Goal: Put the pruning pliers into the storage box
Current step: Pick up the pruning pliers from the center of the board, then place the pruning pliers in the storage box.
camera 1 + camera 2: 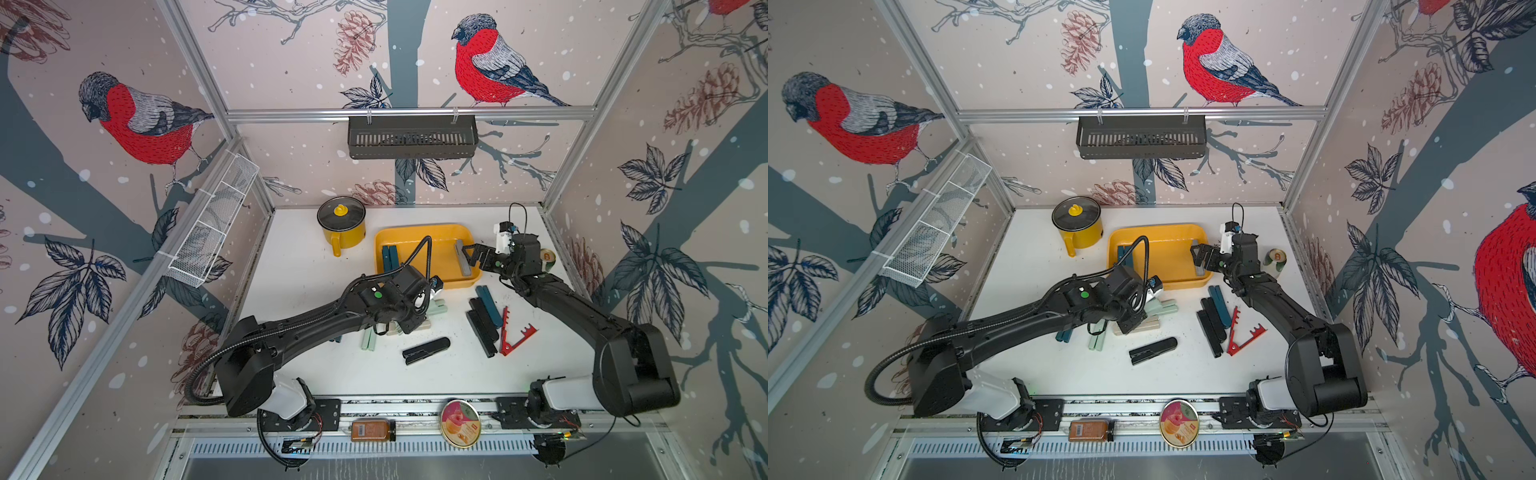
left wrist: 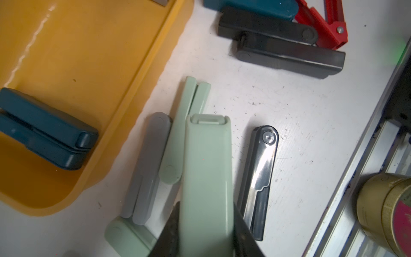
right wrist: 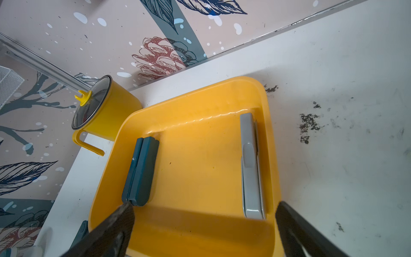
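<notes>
Mint pliers lengthwise between left fingers

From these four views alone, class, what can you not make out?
- Left tool: mostly under its wrist in both top views; the left wrist view's edge cuts off all but its fingers on the mint pliers.
- Pile: the left arm covers part in both top views, so no count.
- Can: label too small in both top views.
- Grey pliers: partly behind the right tool in a top view.

glossy plastic storage box, smooth plastic mint pliers, scuffed white table
</notes>
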Action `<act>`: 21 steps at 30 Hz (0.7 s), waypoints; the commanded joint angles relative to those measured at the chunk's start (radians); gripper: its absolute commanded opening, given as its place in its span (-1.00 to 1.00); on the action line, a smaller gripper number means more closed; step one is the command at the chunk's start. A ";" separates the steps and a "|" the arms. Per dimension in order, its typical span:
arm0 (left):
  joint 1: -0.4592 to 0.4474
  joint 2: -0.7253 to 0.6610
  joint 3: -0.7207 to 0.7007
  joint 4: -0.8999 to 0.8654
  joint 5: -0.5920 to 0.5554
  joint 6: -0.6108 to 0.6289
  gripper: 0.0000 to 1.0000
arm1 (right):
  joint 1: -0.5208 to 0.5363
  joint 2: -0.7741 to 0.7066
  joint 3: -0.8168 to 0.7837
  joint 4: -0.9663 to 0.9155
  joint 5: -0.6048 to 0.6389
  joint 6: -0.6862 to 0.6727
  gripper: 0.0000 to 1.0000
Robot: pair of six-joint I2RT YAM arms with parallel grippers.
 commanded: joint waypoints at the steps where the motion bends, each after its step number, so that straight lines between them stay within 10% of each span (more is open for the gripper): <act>1: 0.031 -0.038 0.006 0.055 -0.013 -0.001 -0.76 | -0.002 -0.008 -0.007 0.032 -0.024 -0.003 0.99; 21: 0.248 0.293 0.300 0.301 0.126 -0.237 -0.83 | -0.006 0.000 0.023 -0.020 -0.002 -0.005 0.99</act>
